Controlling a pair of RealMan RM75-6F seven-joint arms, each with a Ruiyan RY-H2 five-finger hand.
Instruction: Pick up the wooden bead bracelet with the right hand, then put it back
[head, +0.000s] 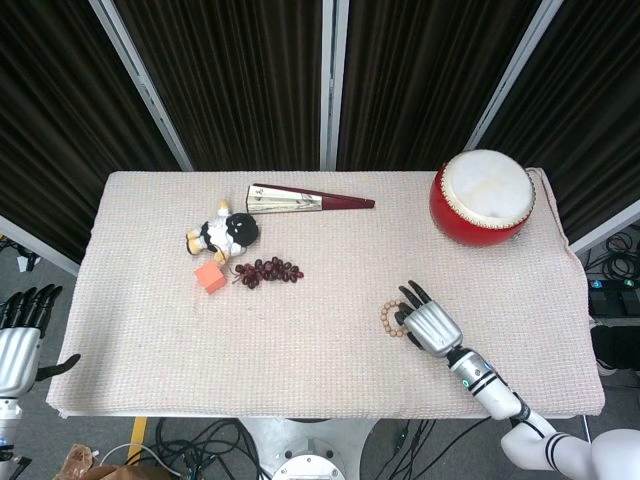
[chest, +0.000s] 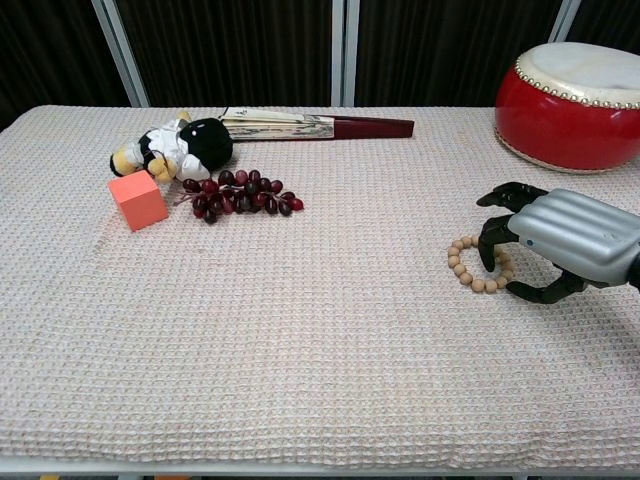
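desk (head: 150, 330): covered in a pale woven cloth, it carries everything here.
drum (head: 483, 196): red, at 1 o'clock from the bracelet, well apart.
right hand (chest: 560, 240): fingers spread and curled down over the bracelet's right edge, holding nothing yet.
left hand (head: 18, 340): fingers apart, off the desk at 9 o'clock, far from the task.
fan (head: 310, 201): folded, at 11 o'clock, distant.
toy (head: 224, 234), grapes (head: 268, 271), cube (head: 210, 277): clustered at 10 o'clock, not in the way.
bracelet (chest: 466, 267): flat ring, at 9 o'clock just under the right fingertips.

Bright, even overhead light; soft faint shadows; both views sharp; slight edge distortion, perhaps; curtains dark.
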